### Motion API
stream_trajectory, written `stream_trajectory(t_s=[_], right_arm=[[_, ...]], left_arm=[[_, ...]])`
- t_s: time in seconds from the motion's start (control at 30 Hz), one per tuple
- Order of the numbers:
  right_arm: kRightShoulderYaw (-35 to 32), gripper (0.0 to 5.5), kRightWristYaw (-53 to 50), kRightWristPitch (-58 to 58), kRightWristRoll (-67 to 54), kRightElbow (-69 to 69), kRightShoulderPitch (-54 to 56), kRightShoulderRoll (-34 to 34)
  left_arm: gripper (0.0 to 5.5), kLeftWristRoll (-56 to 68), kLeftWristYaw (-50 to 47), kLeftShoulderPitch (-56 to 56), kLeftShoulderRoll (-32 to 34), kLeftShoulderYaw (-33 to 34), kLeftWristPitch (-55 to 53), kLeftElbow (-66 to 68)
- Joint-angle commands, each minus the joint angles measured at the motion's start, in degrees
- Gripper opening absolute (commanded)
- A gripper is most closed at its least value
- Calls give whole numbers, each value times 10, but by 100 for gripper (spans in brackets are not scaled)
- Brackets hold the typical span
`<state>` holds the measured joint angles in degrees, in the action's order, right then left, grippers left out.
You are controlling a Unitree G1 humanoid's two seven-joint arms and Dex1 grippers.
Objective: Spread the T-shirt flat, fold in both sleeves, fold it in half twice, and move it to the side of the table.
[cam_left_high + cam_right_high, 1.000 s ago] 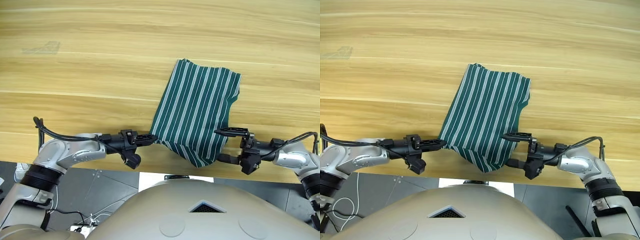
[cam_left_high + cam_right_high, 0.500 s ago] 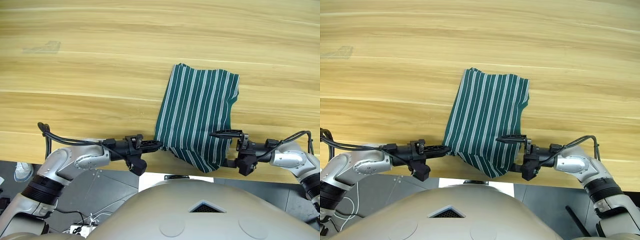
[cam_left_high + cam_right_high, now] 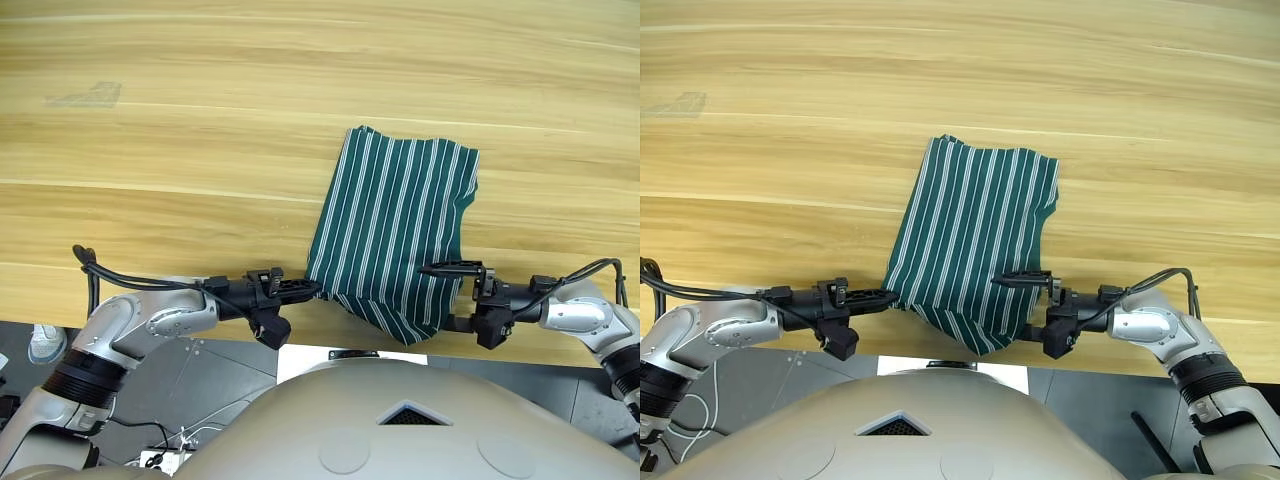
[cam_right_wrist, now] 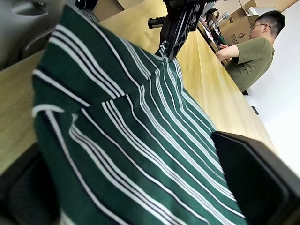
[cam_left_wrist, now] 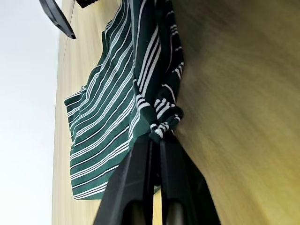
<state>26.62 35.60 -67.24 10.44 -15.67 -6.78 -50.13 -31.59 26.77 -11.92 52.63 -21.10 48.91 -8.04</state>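
Observation:
A green T-shirt with white stripes [image 3: 395, 230], folded into a narrow panel, lies on the wooden table [image 3: 200, 120] near its front edge. The near end of the panel stops just short of that edge. My left gripper [image 3: 312, 287] is at the near left corner, shut on a bunched bit of the fabric [image 5: 159, 126]. My right gripper [image 3: 437, 295] is at the near right edge and stands open. One of its fingers [image 3: 452, 267] is above the cloth and the other is below it. The shirt [image 4: 131, 140] lies between those fingers [image 4: 253, 173] without being pinched.
Bare wood stretches to the left, right and far side of the shirt. The table's front edge [image 3: 150, 300] runs just beneath both wrists. Cardboard boxes [image 4: 236, 26] stand beyond the table's end.
Both grippers have closed in toward each other. The left gripper drew its corner rightward, so the shirt now lies straighter. Little has moved in the last half second.

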Motion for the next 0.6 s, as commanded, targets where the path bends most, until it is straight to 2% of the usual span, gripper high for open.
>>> stream_trajectory(t_s=[0.03,0.4,0.43,0.6], right_arm=[[0,404,12,18,21,-14,-2,-9],[-1,210,16,14,17,-16,-2,-9],[-1,177,16,15,16,-16,-2,-9],[4,88,23,22,4,-15,-1,-5]], left_arm=[[5,-9,0,-3,-4,4,2,5],[5,-13,0,-5,-9,6,2,5],[5,-13,-1,-5,-9,7,2,6],[5,-16,-3,-3,-11,8,4,10]])
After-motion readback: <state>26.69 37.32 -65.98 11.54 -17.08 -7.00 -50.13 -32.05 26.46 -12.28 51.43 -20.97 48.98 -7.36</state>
